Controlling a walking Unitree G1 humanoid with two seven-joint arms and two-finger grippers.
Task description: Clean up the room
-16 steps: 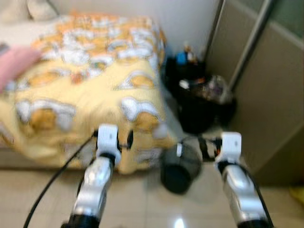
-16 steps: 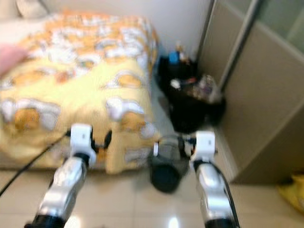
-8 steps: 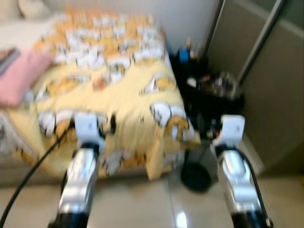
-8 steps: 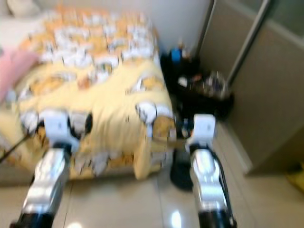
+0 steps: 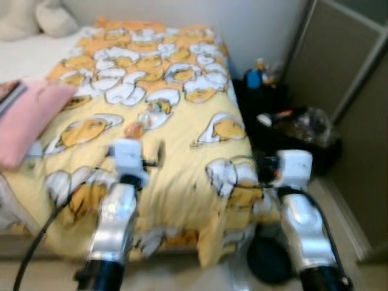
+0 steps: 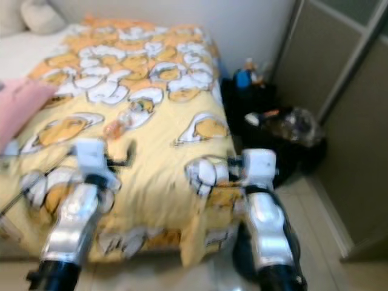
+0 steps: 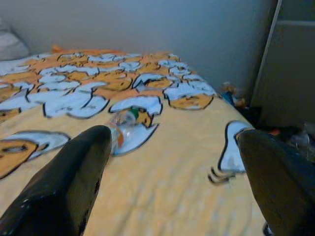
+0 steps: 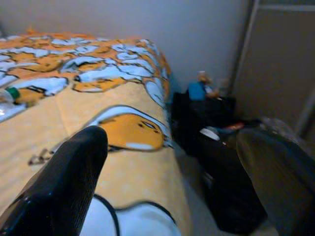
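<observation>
While both tools, left [image 7: 167,182] and right [image 8: 167,182], gape empty, bottle [image 7: 124,129] lies uncollected on bed [image 5: 182,139]; cleanup barely begun.

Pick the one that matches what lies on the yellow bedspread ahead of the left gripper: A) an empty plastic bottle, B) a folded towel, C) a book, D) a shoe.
A: a clear plastic bottle with a green cap lies on its side on the yellow bedspread, beyond the open fingers of the left gripper.
</observation>
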